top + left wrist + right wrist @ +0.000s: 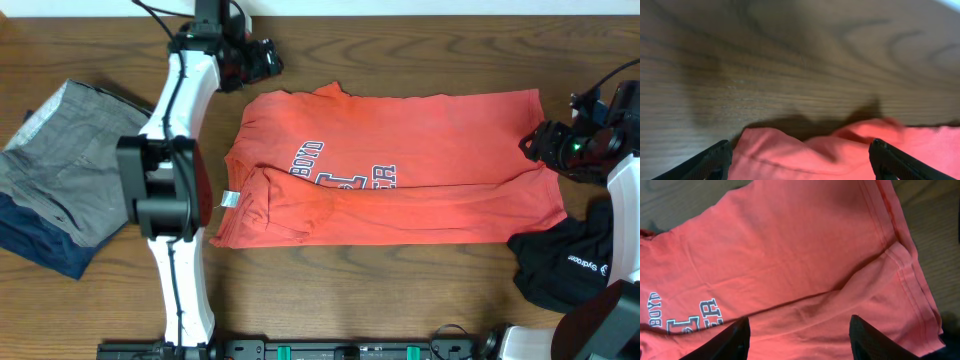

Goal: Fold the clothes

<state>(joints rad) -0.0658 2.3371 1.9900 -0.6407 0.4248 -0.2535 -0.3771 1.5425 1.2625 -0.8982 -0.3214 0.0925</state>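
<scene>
One coral T-shirt (430,140) — partly folded

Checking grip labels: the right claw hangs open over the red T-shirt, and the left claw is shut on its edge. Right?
No: the left claw is open too, spread wide above the T-shirt edge, as the left wrist view shows.

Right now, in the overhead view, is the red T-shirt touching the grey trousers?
No, the T-shirt lies clearly apart from the grey trousers, which sit far to the left.
</scene>
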